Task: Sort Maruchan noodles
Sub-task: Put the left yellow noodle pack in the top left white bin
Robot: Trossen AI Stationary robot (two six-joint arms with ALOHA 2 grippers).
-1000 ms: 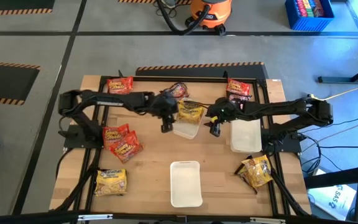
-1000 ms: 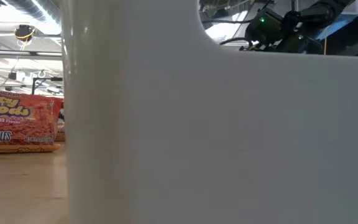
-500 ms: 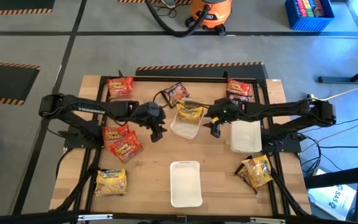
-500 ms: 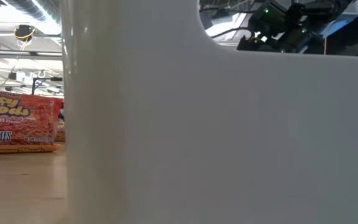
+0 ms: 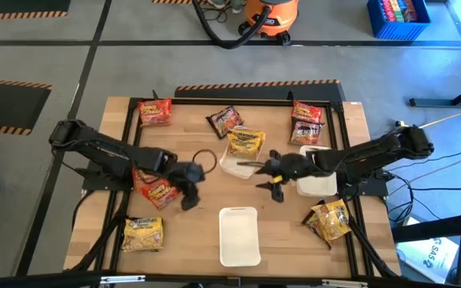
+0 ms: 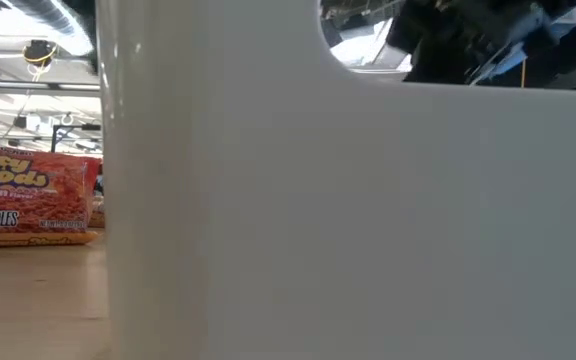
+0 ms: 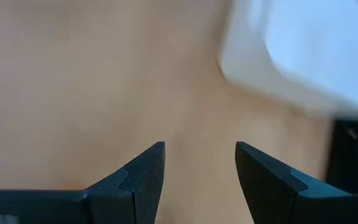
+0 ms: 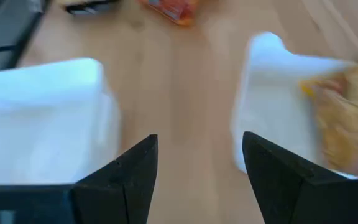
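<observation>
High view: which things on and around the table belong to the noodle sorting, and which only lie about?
Belong to the job:
- Yellow packets
- Red packets
- Dark packet
- White trays
- Left gripper and right gripper, both open, empty

Just lying about:
- Orange vacuum
- Blue crate

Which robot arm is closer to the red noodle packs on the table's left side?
The left arm. Its open, empty claw hangs right beside the red noodle packs. The right claw, also open, is by the white trays, much farther away.
</observation>
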